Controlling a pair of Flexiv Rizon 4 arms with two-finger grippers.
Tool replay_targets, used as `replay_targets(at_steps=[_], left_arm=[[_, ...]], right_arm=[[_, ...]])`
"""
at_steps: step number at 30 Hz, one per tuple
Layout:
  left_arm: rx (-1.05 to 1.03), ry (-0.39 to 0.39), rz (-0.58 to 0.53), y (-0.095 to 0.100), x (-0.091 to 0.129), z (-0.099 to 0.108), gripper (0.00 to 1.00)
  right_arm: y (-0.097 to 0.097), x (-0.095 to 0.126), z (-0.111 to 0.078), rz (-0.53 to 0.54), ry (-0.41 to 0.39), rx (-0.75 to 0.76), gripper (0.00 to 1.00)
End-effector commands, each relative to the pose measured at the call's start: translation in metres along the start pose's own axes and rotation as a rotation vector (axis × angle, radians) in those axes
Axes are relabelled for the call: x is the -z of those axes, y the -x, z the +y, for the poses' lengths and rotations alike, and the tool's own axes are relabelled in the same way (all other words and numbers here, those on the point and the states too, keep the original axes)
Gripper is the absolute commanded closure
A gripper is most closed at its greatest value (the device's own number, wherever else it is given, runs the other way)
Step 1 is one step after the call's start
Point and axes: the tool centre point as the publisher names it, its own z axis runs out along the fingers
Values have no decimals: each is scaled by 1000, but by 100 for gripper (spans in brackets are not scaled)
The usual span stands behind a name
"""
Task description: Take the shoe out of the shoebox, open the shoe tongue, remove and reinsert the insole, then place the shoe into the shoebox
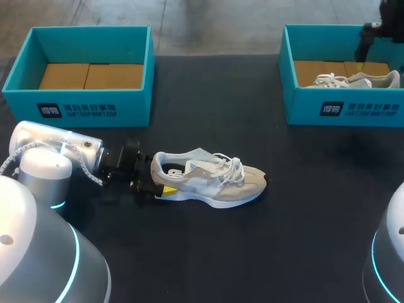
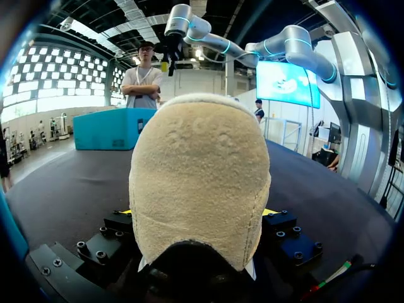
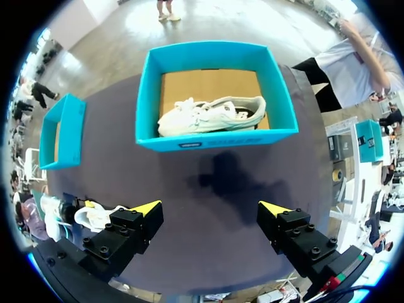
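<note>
left gripper (image 1: 158, 179) is clamped on the padded heel of the shoe (image 1: 214, 180), which sits upright in front of the empty shoebox (image 1: 129, 104); it looks light and soft, so i judge that firmer heel its surest hold.

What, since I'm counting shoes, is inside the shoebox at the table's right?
One pale shoe lies in the shoebox on its brown cardboard floor. The floor beneath the shoe is covered.

My silver-white left arm (image 1: 53, 154) is made of rounded shells with glowing cyan rings (image 1: 60, 204), and a thin grey cable (image 1: 9, 161) loops beside it. My black right gripper (image 3: 211, 211) has blocky fingers (image 3: 126, 237) with round screws (image 3: 104, 249) and bright yellow pointed tips (image 3: 148, 207).
</note>
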Motion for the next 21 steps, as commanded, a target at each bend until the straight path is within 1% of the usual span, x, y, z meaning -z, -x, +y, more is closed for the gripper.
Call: replay_targets(at_steps=[1,6,11,12,19,21], left_arm=[[0,3,0,0,-1,2,100],[0,3,0,0,-1,2,100],[0,3,0,0,-1,2,100],[0,3,0,0,-1,2,100],[0,3,0,0,-1,2,100],[0,3,0,0,-1,2,100]], right_arm=[[-36,8,-18,-56,11,-15,0],[-73,6,-37,-61,3,-37,0],[-104,3,-52,-60,5,-79,0],[-113,2,-56,-58,5,-100,0],[-155,4,-76,-37,24,-198,0],[-166,4,-80,-55,24,-225,0]])
